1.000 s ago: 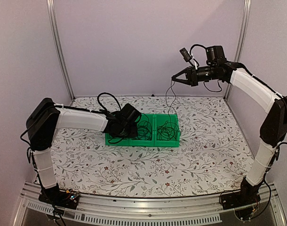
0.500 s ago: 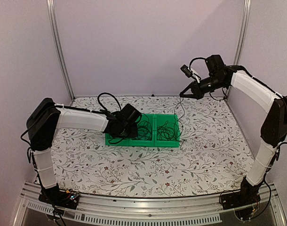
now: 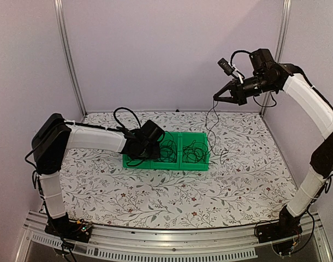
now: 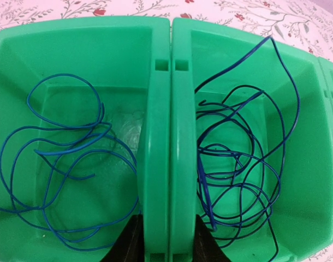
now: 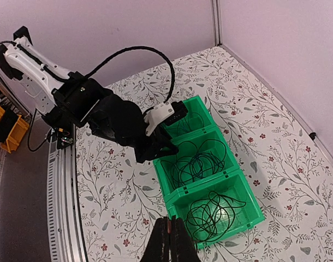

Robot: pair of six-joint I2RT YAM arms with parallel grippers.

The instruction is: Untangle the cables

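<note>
Surface with the flowery print carries a row of three green bins. The left arm hangs low over the leftmost one, so it's mostly blocked from above. The left end effector straddles the wall between two bins, and I honestly can't tell if it's clamping or just loose around it. The right end effector is way up high, pinched on a thin black cable that dangles down beside the right bin. A blue cable loops loosely in the left bin, and dark coils sit in the other two.
</note>
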